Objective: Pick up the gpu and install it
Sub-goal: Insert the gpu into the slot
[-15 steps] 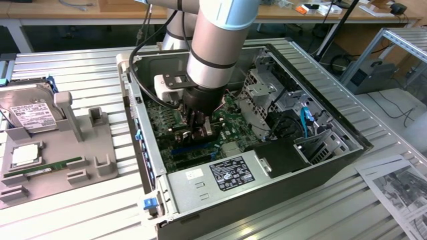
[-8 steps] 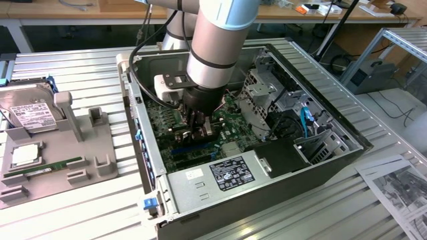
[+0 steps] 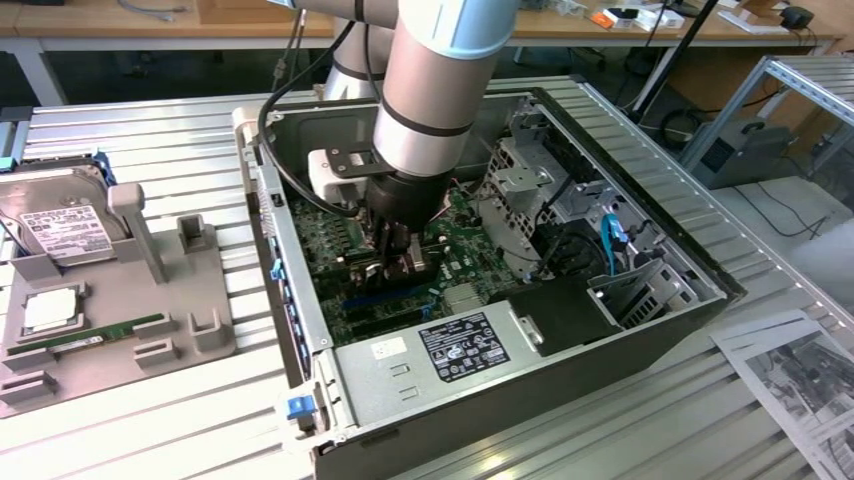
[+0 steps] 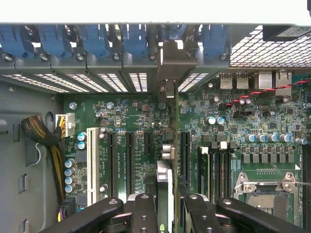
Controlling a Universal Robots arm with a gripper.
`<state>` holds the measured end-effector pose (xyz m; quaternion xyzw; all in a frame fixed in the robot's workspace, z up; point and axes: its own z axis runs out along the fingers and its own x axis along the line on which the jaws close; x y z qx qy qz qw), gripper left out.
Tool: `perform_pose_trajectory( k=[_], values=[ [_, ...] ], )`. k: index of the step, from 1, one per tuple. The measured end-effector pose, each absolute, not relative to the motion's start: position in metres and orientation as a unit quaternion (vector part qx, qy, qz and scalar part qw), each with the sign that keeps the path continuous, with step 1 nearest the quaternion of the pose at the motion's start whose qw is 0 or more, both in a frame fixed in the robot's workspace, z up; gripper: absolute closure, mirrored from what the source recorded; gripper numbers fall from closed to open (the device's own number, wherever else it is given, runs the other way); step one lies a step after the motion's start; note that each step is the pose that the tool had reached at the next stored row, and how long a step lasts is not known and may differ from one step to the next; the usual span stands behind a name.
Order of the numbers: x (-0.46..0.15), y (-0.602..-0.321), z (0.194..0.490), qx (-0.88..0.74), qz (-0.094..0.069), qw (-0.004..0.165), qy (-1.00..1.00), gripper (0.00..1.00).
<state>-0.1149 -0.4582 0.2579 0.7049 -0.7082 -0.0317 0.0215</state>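
Black fingers of the gripper (image 3: 396, 262) reach down inside the open computer case (image 3: 641, 215) in the exterior view, clamped on the gpu (image 3: 404, 252), which stands on edge just above the motherboard (image 3: 461, 262). To the exterior view's left a grey holder tray (image 3: 200, 335) carries a hard drive (image 3: 60, 225) and a green memory stick (image 3: 100, 333).

From the wrist, the gripper (image 4: 165, 206) pinches the gpu (image 4: 165, 187) edge-on between its fingers (image 4: 143, 213), its metal bracket (image 4: 170, 60) at the rear slot openings (close to seated, I judge). Thin, stiff and light, the card seems fragile; holding its long top edge suits it.
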Motion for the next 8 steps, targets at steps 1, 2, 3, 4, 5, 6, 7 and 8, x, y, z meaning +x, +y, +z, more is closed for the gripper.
perform_pose_trajectory(
  k=[1, 2, 3, 4, 5, 6, 7, 8],
  values=[
    [-0.1149, -0.4582, 0.2579, 0.705, -0.032, 0.022, -0.708, 0.73],
    [-0.1149, -0.4582, 0.2579, 0.705, -0.032, 0.022, -0.708, 0.73],
    [-0.1149, -0.4582, 0.2579, 0.705, -0.032, 0.022, -0.708, 0.73],
    [-0.1149, -0.4581, 0.2586, 0.705, -0.032, 0.022, -0.708, 0.73],
    [-0.1149, -0.4582, 0.2595, 0.705, -0.032, 0.022, -0.708, 0.73],
    [-0.1149, -0.4582, 0.2595, 0.705, -0.032, 0.021, -0.708, 0.73],
    [-0.1149, -0.4582, 0.2596, 0.705, -0.032, 0.021, -0.708, 0.73],
    [-0.1149, -0.4582, 0.2597, 0.705, -0.032, 0.022, -0.708, 0.73]
  ],
)
